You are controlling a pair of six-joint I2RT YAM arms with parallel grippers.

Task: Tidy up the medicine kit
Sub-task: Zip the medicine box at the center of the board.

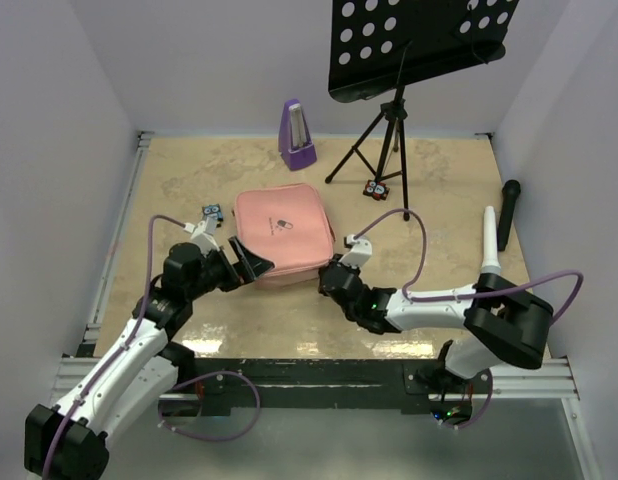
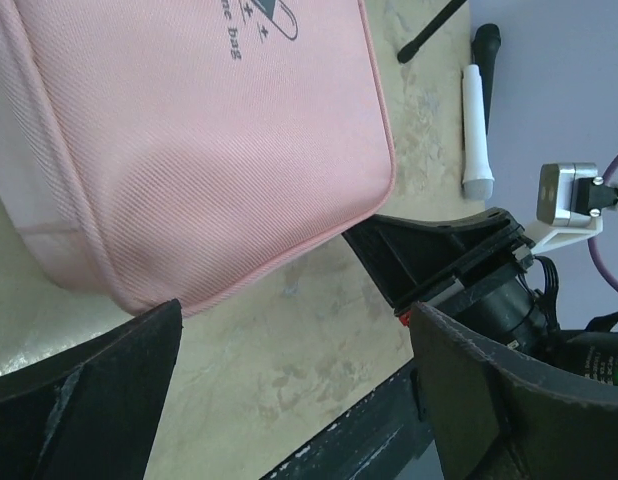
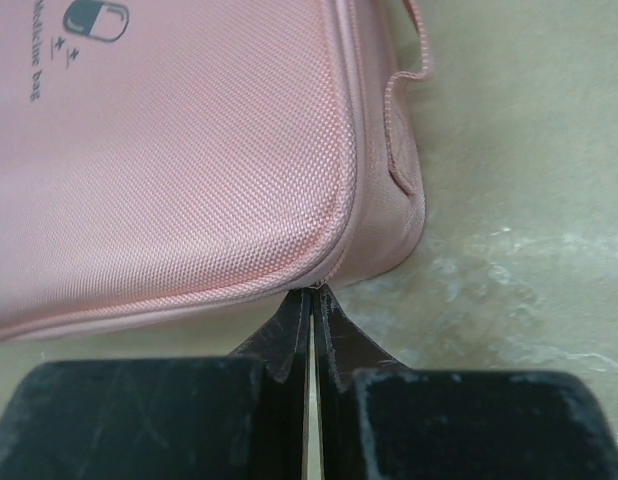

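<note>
Pinching tight together at the zip seam, the right gripper (image 3: 311, 296) touches the near corner of the medicine kit (image 3: 169, 150); whether a zip pull sits between the tips cannot be told. The left gripper (image 2: 294, 312) is spread wide and grasps nothing, with the pink case's edge just ahead of the gap. Only the right wrist view shows the side strap loop (image 3: 393, 130). The top view shows the metronome (image 1: 296, 135) and music stand (image 1: 439, 50) far beyond the jaws. Both arms reach in low with bent elbows, and the right forearm lies leftward over the table (image 1: 189, 180).
</note>
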